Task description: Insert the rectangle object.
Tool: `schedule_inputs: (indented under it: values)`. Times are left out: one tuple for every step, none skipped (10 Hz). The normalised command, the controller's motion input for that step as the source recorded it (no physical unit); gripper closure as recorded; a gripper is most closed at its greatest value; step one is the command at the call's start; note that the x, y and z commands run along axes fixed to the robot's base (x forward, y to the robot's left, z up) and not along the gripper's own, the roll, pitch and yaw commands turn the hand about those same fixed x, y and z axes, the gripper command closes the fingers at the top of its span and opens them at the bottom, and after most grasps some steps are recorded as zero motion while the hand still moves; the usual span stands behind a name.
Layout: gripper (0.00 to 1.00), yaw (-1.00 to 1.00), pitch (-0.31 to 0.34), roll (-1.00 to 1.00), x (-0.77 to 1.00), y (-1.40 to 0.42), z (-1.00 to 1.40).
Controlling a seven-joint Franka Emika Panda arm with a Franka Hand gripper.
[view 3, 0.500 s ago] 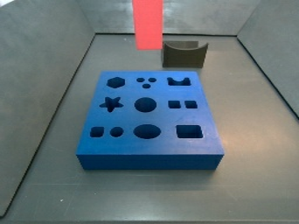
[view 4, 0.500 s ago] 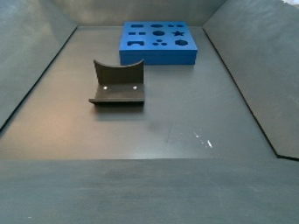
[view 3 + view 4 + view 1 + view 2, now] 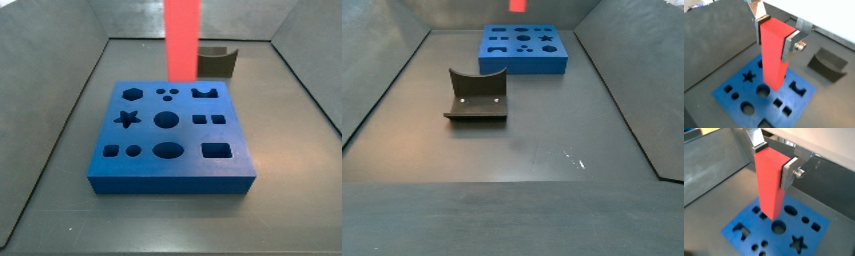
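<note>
The rectangle object (image 3: 775,55) is a tall plain red block. It hangs upright between my gripper's (image 3: 775,31) silver fingers (image 3: 789,47), which are shut on its upper end. It shows the same way in a wrist view (image 3: 771,183), with the gripper (image 3: 774,159) at its top. Its lower end hangs above the blue board (image 3: 744,92) with shaped holes, apart from it. In a side view the block (image 3: 182,40) stands over the board's (image 3: 171,170) far edge. In a side view only its tip (image 3: 517,5) shows, above the board (image 3: 525,62). The gripper is out of both side views.
The dark fixture (image 3: 221,62) stands on the floor just behind the board and right of the block. It also shows in a side view (image 3: 476,95) and a wrist view (image 3: 827,62). Grey walls (image 3: 54,90) enclose the floor on the sides.
The red block has moved right and down toward the board's far edge. Its tip now shows at the top of the side view that lacked it before.
</note>
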Motion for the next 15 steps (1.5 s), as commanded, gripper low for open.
schedule_inputs:
  values:
    - [1.00, -0.05, 0.219, 0.19, 0.60, -0.51, -0.14]
    - [1.00, 0.00, 0.291, 0.25, 0.64, -0.52, -0.15]
    - [1.00, 0.00, 0.277, 0.29, 0.66, -0.47, -0.24]
    - [1.00, -0.01, 0.190, 0.26, 0.65, -0.50, -0.26]
    - [1.00, -0.04, 0.140, 0.19, 0.67, -0.53, -0.33]
    - [1.00, -0.13, -0.009, 0.09, 0.49, -0.46, -0.51]
    - [1.00, -0.09, 0.000, 0.09, 0.60, -0.42, -0.58]
    - [1.00, 0.00, -0.061, 0.10, 0.42, -0.35, -0.59]
    - [1.00, 0.14, 0.000, 0.11, 0.34, -0.38, -0.40]
    - [1.00, 0.21, 0.000, 0.10, 0.08, -0.21, -0.25]
    - [1.00, 0.00, -0.001, -0.03, 0.00, 0.00, 0.00]
    - [1.00, 0.00, 0.000, 0.02, 0.00, 0.00, 0.00]
    - [1.00, 0.12, -0.003, 0.03, 0.13, 0.09, -0.25]
    - [1.00, 0.18, -0.004, 0.05, 0.15, 0.13, -0.29]
    - [1.00, 0.17, 0.010, 0.05, 0.23, 0.09, -0.29]
